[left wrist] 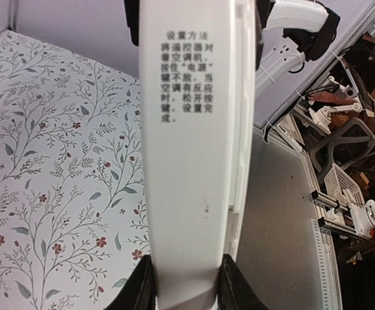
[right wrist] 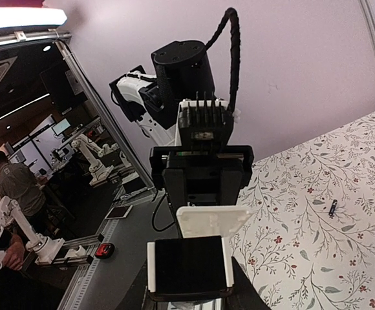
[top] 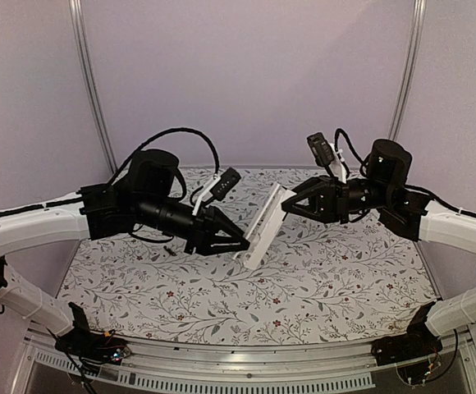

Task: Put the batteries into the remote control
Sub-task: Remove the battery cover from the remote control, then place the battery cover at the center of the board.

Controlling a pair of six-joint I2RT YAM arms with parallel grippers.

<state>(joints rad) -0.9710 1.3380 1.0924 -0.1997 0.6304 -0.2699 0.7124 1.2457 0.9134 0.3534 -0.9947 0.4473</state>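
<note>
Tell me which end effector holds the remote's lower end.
The left end effector: it clamps the remote control at its lower end, while the right end effector grips the raised upper end.

Robotics laboratory, enclosed test cell.
Other robot arms point(right wrist: 87, 152) stand on benches beyond the aluminium frame point(top: 93, 82); a person point(right wrist: 14, 184) attends one; floral cloth point(top: 304, 287) covers the table.

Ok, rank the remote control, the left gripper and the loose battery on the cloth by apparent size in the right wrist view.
1. The remote control and the left gripper: about alike. The remote is end-on and nearer, so no ranking.
2. The battery: tiny, clearly smallest.
</note>
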